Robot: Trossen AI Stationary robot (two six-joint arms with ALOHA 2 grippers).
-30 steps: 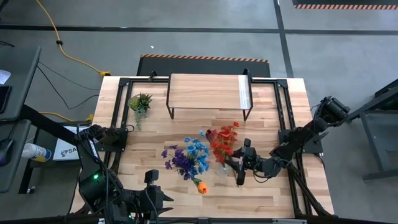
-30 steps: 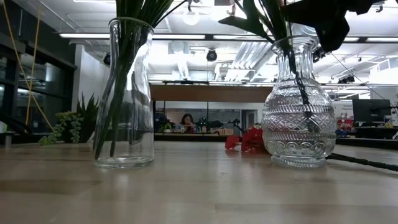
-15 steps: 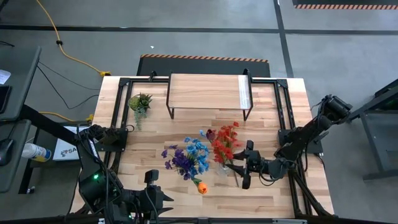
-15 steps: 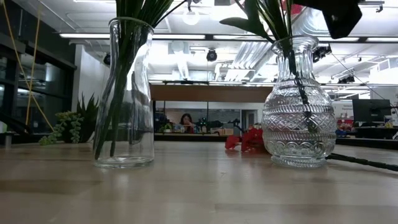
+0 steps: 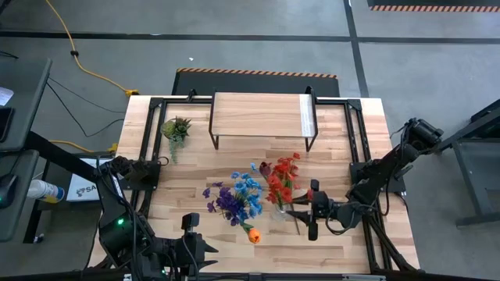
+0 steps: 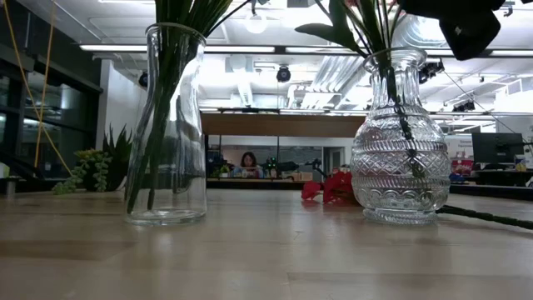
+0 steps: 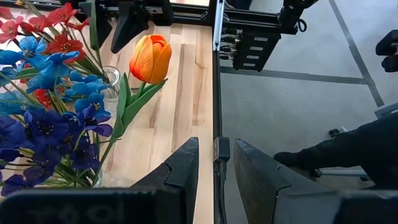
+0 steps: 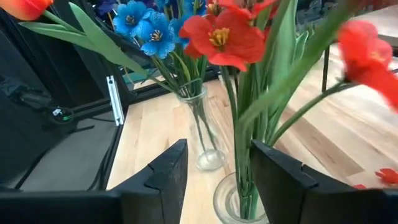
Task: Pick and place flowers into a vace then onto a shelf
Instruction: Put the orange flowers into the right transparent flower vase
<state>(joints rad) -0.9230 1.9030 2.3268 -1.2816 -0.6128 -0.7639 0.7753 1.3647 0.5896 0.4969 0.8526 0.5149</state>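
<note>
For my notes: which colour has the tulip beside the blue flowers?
Orange tulip, fading to yellow at its edges; the left wrist view shows it best.

The right arm reaches in low from the right edge of the surface, its dark two-finger right gripper point(image 5: 310, 219) pointing toward the middle with fingers point(image 8: 165, 171) parted and nothing between them. The left arm is folded at the near-left corner, its left gripper point(image 7: 215, 163) slightly parted, empty.
</note>
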